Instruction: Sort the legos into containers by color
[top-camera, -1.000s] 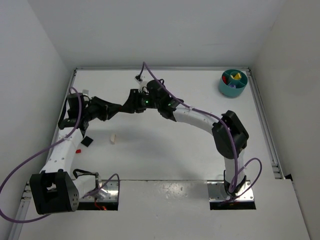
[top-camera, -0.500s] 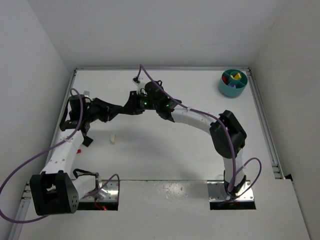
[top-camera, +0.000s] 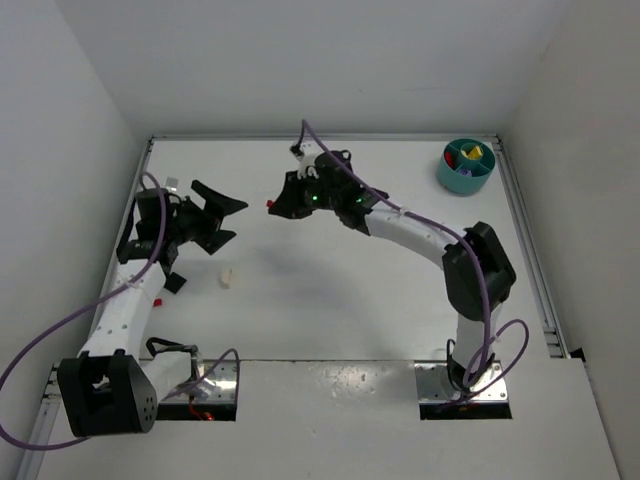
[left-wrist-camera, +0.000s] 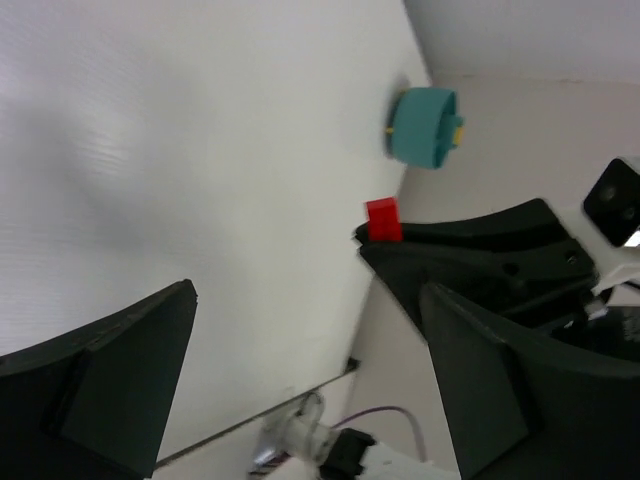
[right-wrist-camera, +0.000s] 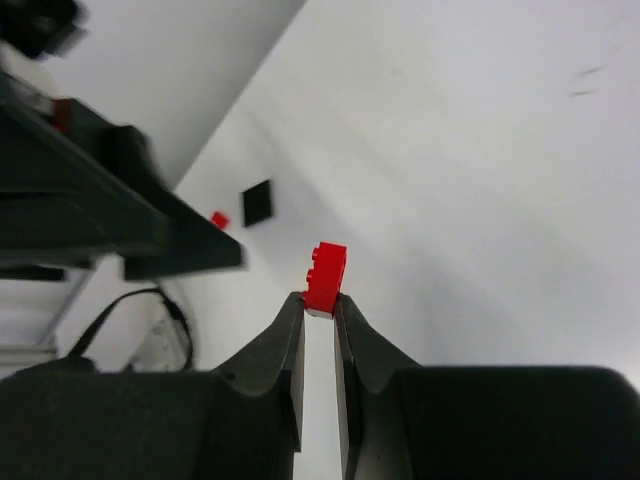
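Above the desk (top-camera: 330, 290) toward 11 o'clock, the right claw (right-wrist-camera: 320, 303) is clenched on a red brick (right-wrist-camera: 326, 277), pinching only its lower end. Treat the brick as light, rigid and slick; a hold across its flat sides, nearer mid-body, looks safer to you. The left claw (top-camera: 232, 218) is released and holds nothing. The teal dish (top-camera: 466, 166) sits at 2 o'clock, well apart; its wedge contents are too small to tell. A cream brick (top-camera: 227, 278) lies at 8 o'clock
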